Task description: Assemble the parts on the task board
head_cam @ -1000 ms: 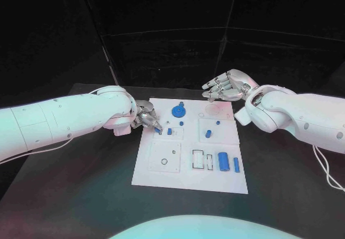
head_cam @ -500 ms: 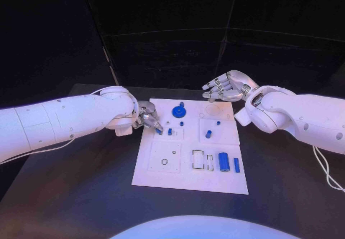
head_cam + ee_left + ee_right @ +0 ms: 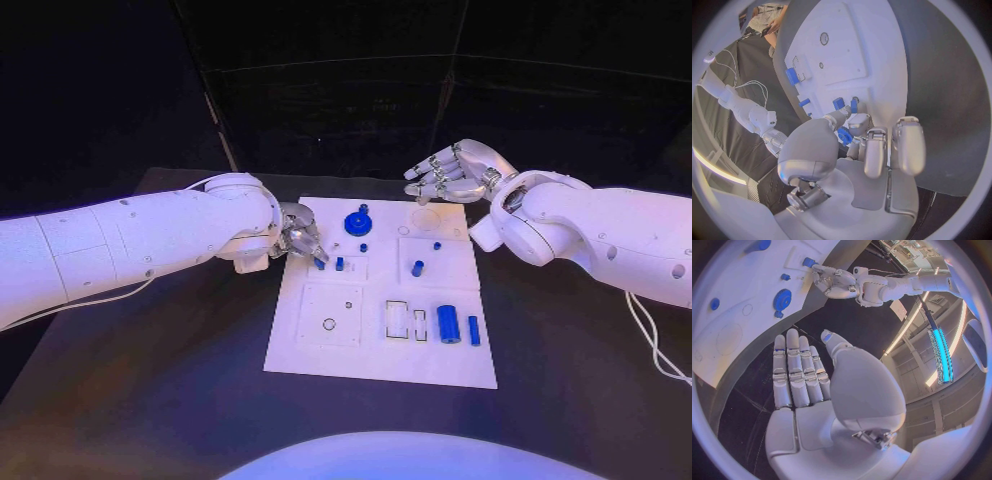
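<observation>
Head view: the left hand (image 3: 296,238) rests at the far-left part of the white board (image 3: 378,360), fingers curled around a small blue peg (image 3: 319,263) that it pinches at their tips. The peg points down at the board just beside a second upright peg (image 3: 340,264), which suggests the hand is lining it up with a hole in that block. Just beyond the fingertips stands the blue gear (image 3: 359,222) on its post. The right hand (image 3: 459,172) hovers past the board's far edge, fingers apart and holding nothing, probably kept clear so the left has room. Well away from both hands, toward the robot, lie a blue cylinder (image 3: 449,323) and a thin blue bar (image 3: 473,329) beside empty rectangular slots, apparently waiting their turn.
</observation>
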You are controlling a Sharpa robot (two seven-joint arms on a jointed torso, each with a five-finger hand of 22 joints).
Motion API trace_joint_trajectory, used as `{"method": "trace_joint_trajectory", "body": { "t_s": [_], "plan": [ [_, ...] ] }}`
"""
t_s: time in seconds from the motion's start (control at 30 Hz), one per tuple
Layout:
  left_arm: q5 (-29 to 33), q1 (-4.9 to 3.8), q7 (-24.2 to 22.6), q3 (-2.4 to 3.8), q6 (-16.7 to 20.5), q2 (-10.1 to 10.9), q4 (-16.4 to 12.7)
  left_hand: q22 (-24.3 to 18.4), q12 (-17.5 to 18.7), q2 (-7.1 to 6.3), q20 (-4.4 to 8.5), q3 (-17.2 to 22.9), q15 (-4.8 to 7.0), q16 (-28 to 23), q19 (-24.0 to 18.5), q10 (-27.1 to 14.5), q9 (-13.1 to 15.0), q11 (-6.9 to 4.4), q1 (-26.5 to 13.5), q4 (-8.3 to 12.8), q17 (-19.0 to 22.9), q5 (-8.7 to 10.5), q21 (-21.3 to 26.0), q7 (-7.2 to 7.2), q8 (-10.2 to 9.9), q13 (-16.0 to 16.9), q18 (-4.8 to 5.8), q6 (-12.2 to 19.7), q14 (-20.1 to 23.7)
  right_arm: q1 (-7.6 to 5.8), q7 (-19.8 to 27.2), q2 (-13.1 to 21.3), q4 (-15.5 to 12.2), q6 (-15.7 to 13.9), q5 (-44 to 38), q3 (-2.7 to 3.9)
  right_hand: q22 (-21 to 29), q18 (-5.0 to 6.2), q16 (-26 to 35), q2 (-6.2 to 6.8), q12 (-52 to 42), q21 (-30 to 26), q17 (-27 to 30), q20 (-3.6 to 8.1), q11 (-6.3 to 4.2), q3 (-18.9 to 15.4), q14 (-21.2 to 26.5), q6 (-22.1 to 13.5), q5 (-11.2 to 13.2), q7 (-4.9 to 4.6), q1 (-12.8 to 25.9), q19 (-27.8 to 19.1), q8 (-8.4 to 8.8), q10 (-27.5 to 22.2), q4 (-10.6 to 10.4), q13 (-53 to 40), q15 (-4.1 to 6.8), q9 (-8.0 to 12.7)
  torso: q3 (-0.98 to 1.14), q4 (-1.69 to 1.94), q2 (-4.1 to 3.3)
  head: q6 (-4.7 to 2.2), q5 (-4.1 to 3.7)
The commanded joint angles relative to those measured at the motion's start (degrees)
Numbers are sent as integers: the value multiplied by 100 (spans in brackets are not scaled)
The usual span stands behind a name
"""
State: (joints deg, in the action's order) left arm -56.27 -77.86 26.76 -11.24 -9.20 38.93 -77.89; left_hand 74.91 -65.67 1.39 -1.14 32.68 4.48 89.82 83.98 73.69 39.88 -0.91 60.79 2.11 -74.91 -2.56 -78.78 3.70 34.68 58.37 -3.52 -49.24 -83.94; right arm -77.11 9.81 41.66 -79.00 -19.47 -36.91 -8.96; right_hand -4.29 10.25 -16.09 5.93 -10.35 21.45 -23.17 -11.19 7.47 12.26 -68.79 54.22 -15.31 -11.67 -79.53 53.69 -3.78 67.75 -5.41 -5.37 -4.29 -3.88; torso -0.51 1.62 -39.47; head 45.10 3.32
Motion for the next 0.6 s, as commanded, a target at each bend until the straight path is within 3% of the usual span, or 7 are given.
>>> {"method": "trace_joint_trajectory", "body": {
  "t_s": [0.03,0.6],
  "plan": [
    [-42,2,85,-4,-114,-20,16,61,22,-21,-26,655,27,18,65,20,0,-25,54,628,-1509,-18,6,-49,15,-1,10,8,-606,-9,62,-6,-5,18,17,3,9,27,-34,-14,-21,-32,8,-28,-12,6,46,-34,-36,-9,26,11,-34,-46,-35,8,6,-9,-1,-4,0,10,4],
    [-106,13,126,-8,-208,-45,50,65,23,-23,-26,657,27,18,66,20,0,-25,52,627,-1509,-18,4,-49,16,-3,11,8,-606,-7,68,-15,6,29,17,3,9,26,-36,-13,-22,-34,8,-28,-12,4,46,-34,-35,-9,31,12,-35,-47,-38,9,6,-9,-4,3,0,17,-9]
  ]
}}
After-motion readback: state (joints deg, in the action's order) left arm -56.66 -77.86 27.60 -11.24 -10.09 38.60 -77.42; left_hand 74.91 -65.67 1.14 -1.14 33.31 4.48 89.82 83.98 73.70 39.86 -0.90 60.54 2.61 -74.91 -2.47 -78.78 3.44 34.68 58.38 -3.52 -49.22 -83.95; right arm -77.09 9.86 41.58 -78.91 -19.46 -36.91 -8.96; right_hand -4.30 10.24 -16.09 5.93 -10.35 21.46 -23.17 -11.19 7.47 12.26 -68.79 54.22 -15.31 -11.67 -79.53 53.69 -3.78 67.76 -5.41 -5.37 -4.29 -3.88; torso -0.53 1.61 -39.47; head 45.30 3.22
